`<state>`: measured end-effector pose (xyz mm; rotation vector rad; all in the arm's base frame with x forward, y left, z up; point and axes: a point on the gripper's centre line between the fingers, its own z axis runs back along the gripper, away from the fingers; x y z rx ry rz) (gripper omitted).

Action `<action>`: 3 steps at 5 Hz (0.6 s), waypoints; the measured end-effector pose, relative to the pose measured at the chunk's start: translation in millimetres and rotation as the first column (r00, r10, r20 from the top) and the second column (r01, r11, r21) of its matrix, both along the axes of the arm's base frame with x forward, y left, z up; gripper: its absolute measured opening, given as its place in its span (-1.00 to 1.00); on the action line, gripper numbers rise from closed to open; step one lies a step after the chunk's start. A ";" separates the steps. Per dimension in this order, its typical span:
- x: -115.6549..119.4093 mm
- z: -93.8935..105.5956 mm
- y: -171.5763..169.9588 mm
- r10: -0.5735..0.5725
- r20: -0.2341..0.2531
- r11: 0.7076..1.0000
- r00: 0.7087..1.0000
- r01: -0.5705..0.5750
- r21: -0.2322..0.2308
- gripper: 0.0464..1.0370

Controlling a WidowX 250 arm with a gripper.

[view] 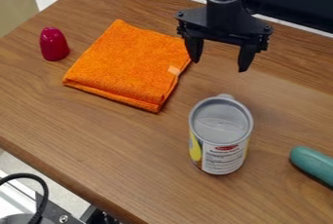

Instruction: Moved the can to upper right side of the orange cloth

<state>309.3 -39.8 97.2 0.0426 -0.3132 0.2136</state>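
Hanging above the far part of the table (130, 142), the gripper (220, 65) is held wide, its 2 fingers pointed down and spread well apart. The can (221, 125) is stood upright on the wood, nearer the camera than the gripper and to the lower right of the cloth (127, 65), with bare wood left between them. The can is topped by a grey lid, and print and a yellow patch are shown on its side. The orange cloth is laid folded and flat, and a small pale tag (174, 70) is seen by its right edge. To its left, a red dome (53, 44) is placed; at the right edge, a green object (313, 164) is partly cut off.
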 end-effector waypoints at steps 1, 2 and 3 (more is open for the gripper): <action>-5.3 -8.8 0.6 0.001 -0.038 1.000 0.999 -0.001 0.001 0.91; -17.3 5.0 2.1 -0.043 -0.065 0.999 0.997 0.041 -0.023 0.91; -28.4 22.8 5.7 -0.051 -0.062 0.997 0.997 0.048 -0.052 0.91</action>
